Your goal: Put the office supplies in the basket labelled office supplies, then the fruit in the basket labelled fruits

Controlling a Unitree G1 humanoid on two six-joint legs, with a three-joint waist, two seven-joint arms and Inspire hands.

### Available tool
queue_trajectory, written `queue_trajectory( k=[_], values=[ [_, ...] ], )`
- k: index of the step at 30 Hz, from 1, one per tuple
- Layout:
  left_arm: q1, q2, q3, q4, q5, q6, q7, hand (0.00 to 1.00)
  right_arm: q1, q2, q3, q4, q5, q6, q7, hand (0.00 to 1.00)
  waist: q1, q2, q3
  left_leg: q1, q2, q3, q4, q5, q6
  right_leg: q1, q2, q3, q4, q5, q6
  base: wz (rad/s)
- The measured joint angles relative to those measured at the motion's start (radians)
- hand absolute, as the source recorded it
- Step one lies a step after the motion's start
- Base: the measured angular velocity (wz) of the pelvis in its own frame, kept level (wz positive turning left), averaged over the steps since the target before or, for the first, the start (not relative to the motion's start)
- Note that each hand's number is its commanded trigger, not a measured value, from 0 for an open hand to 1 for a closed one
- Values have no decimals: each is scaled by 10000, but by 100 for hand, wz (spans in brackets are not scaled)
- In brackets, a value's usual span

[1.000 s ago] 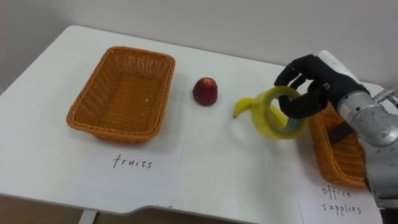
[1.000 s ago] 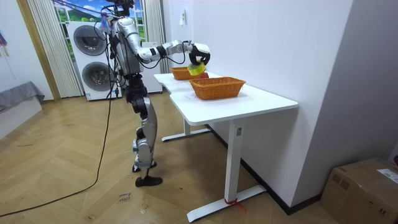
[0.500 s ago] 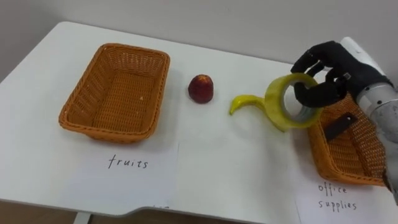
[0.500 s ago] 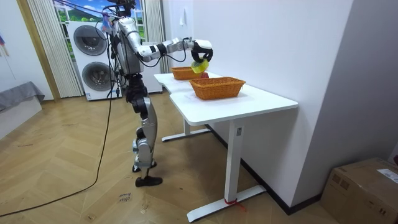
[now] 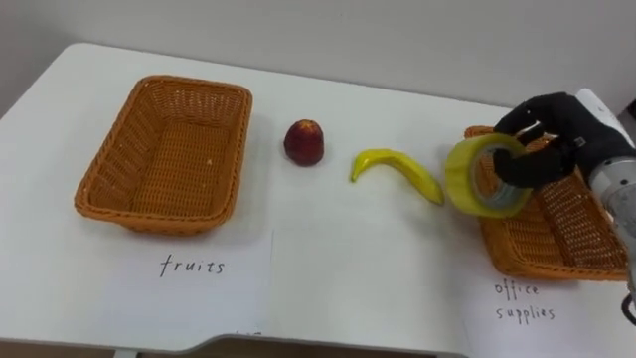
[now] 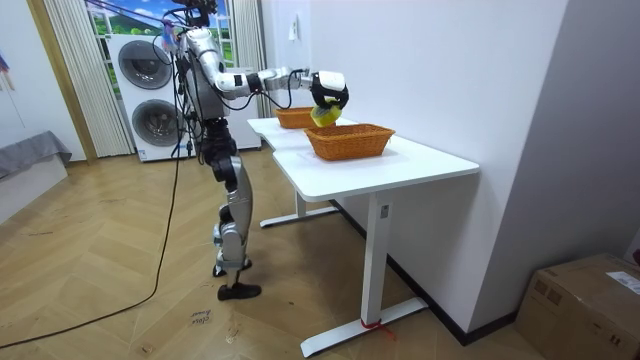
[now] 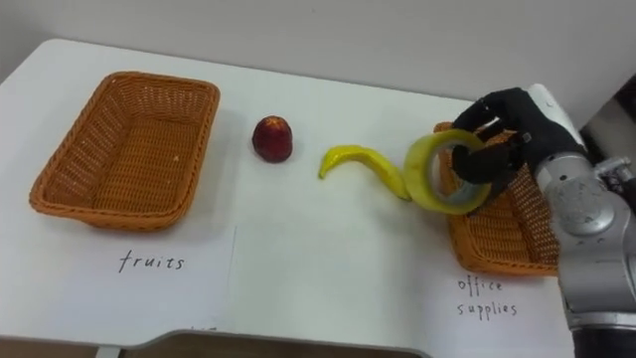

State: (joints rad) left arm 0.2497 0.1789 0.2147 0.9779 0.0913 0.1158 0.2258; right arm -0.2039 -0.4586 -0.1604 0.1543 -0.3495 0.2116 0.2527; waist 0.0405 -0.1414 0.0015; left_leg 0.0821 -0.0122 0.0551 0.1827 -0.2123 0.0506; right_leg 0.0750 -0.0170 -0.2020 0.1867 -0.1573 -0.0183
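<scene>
Tabletop (image 5: pixel 328 259): two baskets (image 5: pixel 159 149) (image 5: pixel 556 239), one apple (image 5: pixel 304 142), one banana (image 5: pixel 393 167); right hand's (image 5: pixel 571 119) fingers (image 5: pixel 540 165) clasp one tape (image 5: pixel 459 181).

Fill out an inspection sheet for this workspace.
Surface: white table, two paper labels at its front edge.
Job's things: fruits basket empty; red fruit and banana lie on the table between the baskets; yellow tape roll held over the office supplies basket's left rim.
Clutter: nothing seen.
Hands: right hand curled round the tape roll.
Cables: nothing seen on the table.
Surroundings: stacked washing machines behind the robot, cardboard box on the wood floor.
</scene>
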Motion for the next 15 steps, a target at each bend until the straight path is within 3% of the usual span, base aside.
queue_trajectory(
  k=[8,15],
  values=[
    [174,18,274,-202,-7,-60,-2,0,156,-171,-319,302,225,-118,-312,100,-150,-51,-39,8,-2,-15,5,-3,4,41,21,-20,-10,1,2,0],
    [158,7,598,-162,-8,-62,4,0,544,-173,-986,658,784,-205,-444,100,-147,-15,-22,128,4,-10,-6,-3,3,144,-9,0,-10,0,2,0]
  ],
)
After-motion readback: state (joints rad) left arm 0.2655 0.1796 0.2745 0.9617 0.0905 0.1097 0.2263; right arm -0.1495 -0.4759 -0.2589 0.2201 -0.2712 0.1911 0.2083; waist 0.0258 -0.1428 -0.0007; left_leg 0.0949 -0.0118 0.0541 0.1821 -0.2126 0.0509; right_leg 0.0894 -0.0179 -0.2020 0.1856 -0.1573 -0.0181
